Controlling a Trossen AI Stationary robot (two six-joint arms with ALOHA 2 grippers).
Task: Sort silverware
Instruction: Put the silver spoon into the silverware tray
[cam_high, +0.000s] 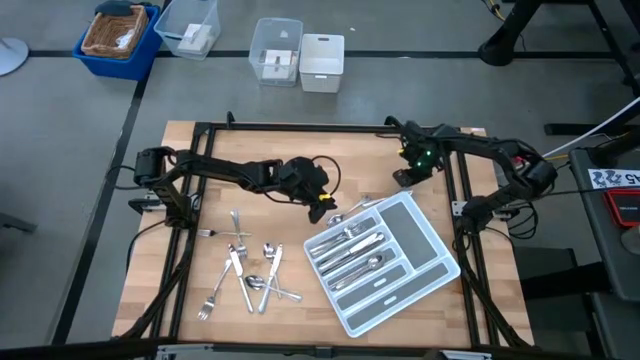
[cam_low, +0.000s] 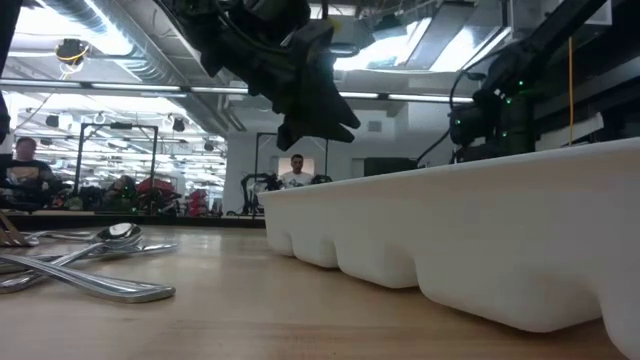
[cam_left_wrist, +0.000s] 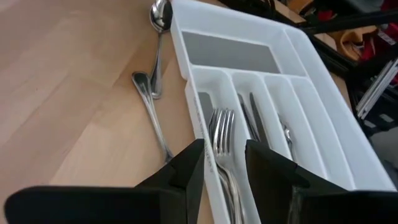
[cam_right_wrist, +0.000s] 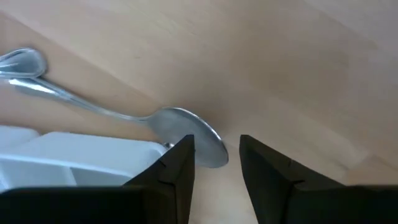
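The right gripper (cam_right_wrist: 214, 163), jaws open and empty, hovers beside the shiny silver metal spoon (cam_right_wrist: 189, 142) lying along the light grey plastic tray (cam_right_wrist: 74, 155); left jaws open.

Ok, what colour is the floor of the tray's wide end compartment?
Grey, darker than the tray's near-white walls; the wide end compartment shows best in the left wrist view.

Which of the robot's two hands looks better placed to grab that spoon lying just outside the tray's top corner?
Probably the right hand: its open fingers hang directly over the spoon beside the tray. The left hand, fingers apart and empty, hovers just outside the tray, tilted toward the forks already sorted inside it.
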